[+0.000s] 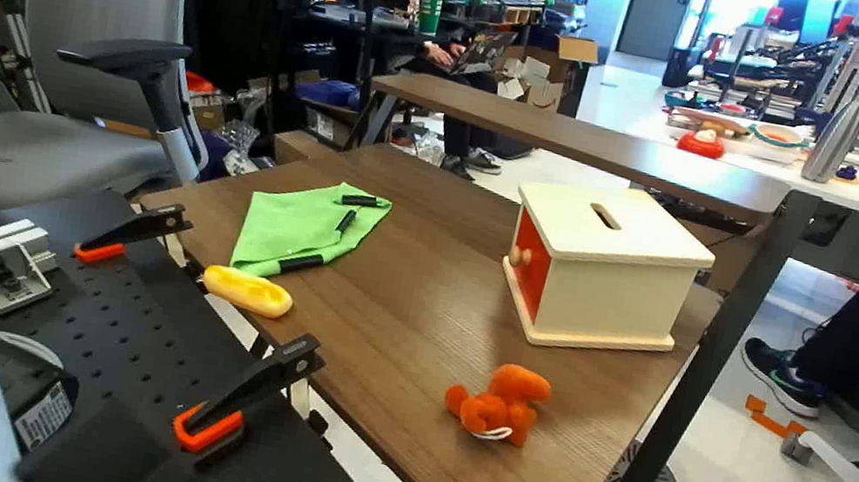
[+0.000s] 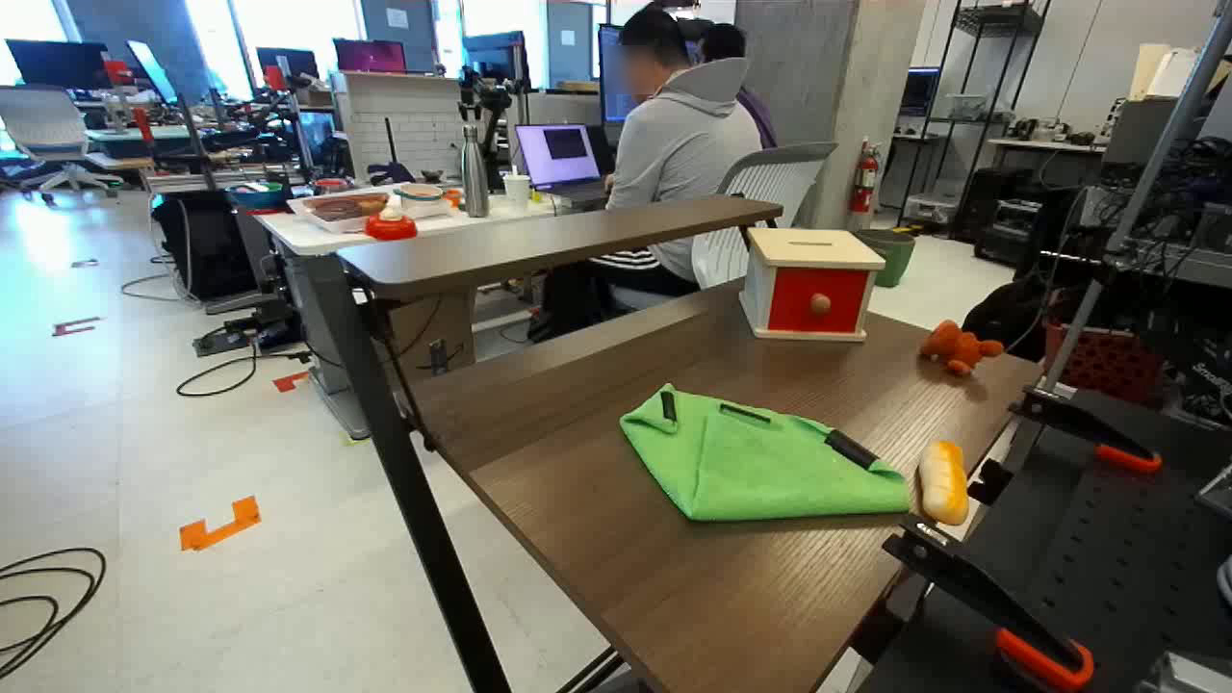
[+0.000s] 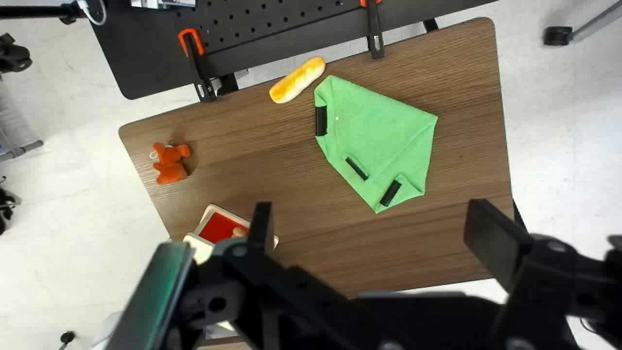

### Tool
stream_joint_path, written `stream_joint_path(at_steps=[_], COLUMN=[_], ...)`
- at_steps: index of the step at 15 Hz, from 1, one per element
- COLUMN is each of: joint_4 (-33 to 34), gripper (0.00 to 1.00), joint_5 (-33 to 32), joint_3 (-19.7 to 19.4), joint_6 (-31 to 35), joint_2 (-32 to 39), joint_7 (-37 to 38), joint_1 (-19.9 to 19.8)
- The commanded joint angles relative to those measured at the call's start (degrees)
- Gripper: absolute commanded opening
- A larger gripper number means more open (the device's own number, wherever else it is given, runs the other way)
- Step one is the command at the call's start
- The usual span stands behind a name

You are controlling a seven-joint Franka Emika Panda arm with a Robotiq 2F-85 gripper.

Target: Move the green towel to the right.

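Over the wooden table (image 3: 252, 141), where the green towel (image 3: 379, 136) lies folded just beside a bread roll (image 3: 297, 80), the gripper (image 3: 371, 221) hangs empty with jaws spread, and a shallow pinch might peel up one layer, unfolding the towel rather than carrying it across.

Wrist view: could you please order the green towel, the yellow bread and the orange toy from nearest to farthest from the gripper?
From the gripper:
1. Green towel, right of picture centre.
2. Yellow bread, upper left of the towel.
3. Orange toy, at picture left.
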Motion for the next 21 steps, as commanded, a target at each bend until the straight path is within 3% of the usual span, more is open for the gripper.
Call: stream_joint_path(at_steps=[1,6,11,14,21], joint_4=[0.1,-1.9,-6.9,-9.7,-8.8], gripper=[1.00,1.00,1.00,1.00,1.00], joint_5=[-0.6,-1.4,-2.3,0.0,4.8], joint_3=[-1.1,-0.1,-0.4,-2.1,-5.3], joint_6=[-0.2,6.1,21.5,28.6,31.0], joint_2=[0.2,4.0,9.2,12.8,25.4], joint_7=[0.5,1.5,1.5,-2.5,-11.6], joint_1=[1.3,1.3,1.7,3.1,5.5])
